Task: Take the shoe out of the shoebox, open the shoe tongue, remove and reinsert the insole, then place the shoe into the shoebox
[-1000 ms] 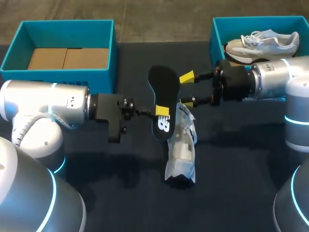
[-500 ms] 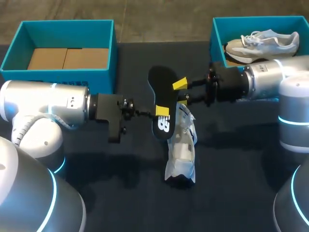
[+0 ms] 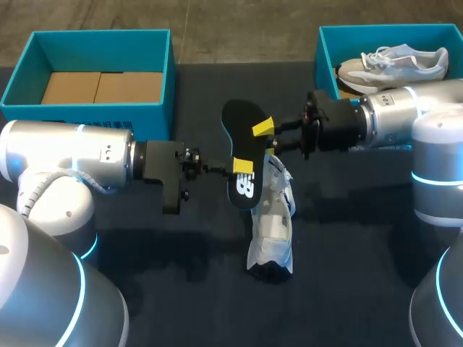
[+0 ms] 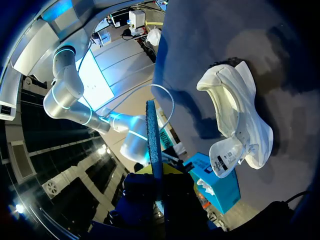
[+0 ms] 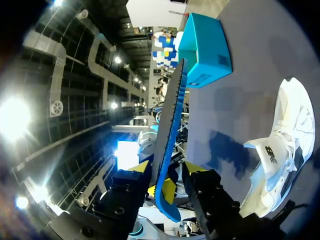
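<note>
1. Your left gripper (image 3: 242, 167) is pinching the insole (image 3: 239, 119) upright, probably presenting it for a handover.
2. Your right gripper (image 3: 265, 139), at its 3 o'clock, is straddling it with fingers spread, not clamping.
3. The shoe (image 3: 273, 224) is lying on the table (image 3: 362, 289) at the insole's 6 o'clock, awaiting reinsertion.

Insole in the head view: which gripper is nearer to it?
Left. The left gripper is shut on the insole near its printed end. The right gripper is open, its two fingers on either side of the insole's edge with no visible contact.
</note>
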